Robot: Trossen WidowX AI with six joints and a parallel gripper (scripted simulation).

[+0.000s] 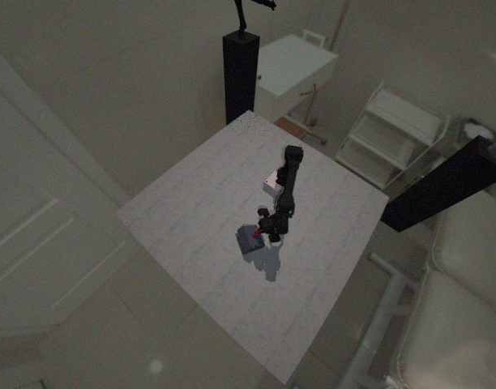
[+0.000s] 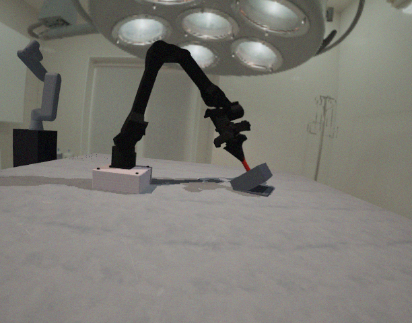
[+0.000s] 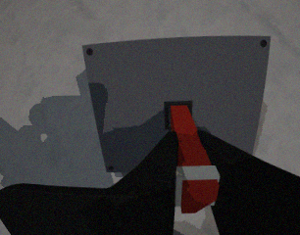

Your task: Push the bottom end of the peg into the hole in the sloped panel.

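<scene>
The red peg [image 1: 257, 232] [image 2: 246, 165] [image 3: 186, 124] has flat sides and a light grey band near its top end. My gripper [image 1: 261, 229] [image 2: 243, 159] [image 3: 185, 139] is shut on it, above the face of the sloped panel. The grey panel [image 1: 245, 241] [image 2: 251, 177] [image 3: 140, 73] has one square hole [image 3: 167, 114]. In the wrist view the peg's bottom end lies within the hole's outline, with dark gaps at its left and upper sides. The peg is tilted in the exterior view. How deep its end sits is hidden.
The white base block [image 1: 271, 181] [image 2: 117, 180] stands left of the panel in the exterior view, under the arm. The panel's flat foot [image 2: 266, 190] rests on the table [image 1: 198, 201] [image 2: 185, 250]. Black pedestals [image 1: 241, 75] [image 1: 441, 188] stand beyond the table edges.
</scene>
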